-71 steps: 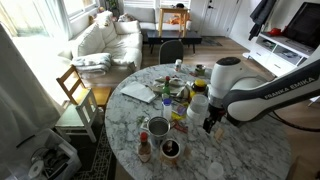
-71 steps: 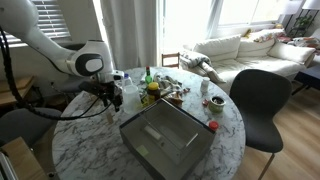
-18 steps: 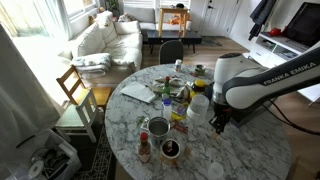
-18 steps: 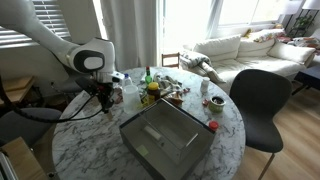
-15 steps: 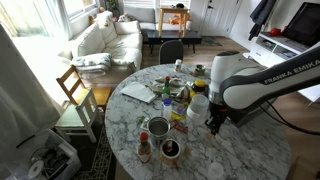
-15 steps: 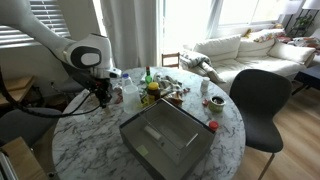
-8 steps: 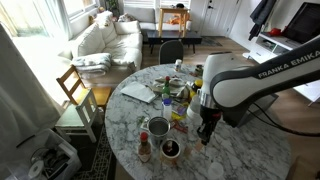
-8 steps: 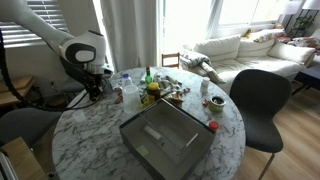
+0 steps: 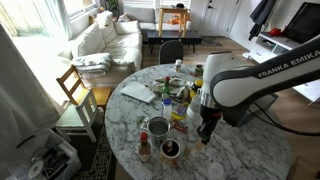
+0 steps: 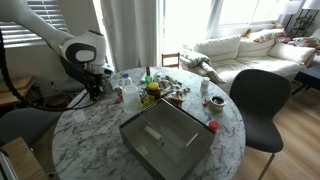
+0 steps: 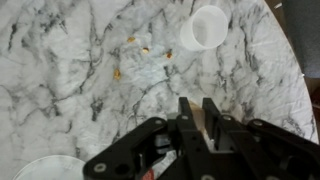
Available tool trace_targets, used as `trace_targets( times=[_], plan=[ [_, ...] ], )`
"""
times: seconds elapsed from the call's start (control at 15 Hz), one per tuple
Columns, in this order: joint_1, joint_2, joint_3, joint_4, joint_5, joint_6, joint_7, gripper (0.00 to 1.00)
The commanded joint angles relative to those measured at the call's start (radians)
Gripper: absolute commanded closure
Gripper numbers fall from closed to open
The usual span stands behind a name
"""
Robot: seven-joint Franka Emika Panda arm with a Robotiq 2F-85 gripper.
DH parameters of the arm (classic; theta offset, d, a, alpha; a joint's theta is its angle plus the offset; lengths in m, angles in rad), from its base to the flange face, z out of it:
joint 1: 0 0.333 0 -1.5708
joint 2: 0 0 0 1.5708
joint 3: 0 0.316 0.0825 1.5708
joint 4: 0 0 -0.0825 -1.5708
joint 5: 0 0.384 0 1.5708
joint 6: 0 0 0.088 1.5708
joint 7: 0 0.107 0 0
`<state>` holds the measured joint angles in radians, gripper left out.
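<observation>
In the wrist view my gripper (image 11: 198, 112) is shut on a thin tan strip that shows in the narrow gap between the black fingers (image 11: 185, 112). I cannot tell what the strip is. It hangs over the marble table (image 11: 60, 80), near some orange crumbs and a white cup (image 11: 207, 27). In both exterior views the gripper (image 9: 206, 130) (image 10: 93, 91) is low over the table, beside a clear bottle (image 9: 197, 106) and the clutter of jars.
A grey tray (image 10: 165, 138) fills the table's middle. A metal cup (image 9: 158, 127), a sauce bottle (image 9: 144, 150) and a dark cup (image 9: 170, 150) stand near the rim. A big translucent tub stands close by. A black chair (image 10: 256, 100) and a wooden chair (image 9: 76, 90) flank the table.
The arm shut the gripper, then over the last second swung it sideways and a little higher toward the table's rim. It has held still for the last half second.
</observation>
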<state>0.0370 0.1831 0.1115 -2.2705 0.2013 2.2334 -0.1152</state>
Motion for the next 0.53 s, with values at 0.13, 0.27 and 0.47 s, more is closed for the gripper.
trace_targets(
  times=[0.13, 0.27, 0.47],
  plan=[
    [0.029, 0.011, 0.000, 0.021, -0.027, -0.005, 0.035, 0.95],
    [0.037, 0.019, 0.001, 0.028, -0.020, 0.000, 0.046, 0.95],
    [0.051, 0.034, -0.010, 0.032, -0.055, 0.002, 0.119, 0.95]
  ],
)
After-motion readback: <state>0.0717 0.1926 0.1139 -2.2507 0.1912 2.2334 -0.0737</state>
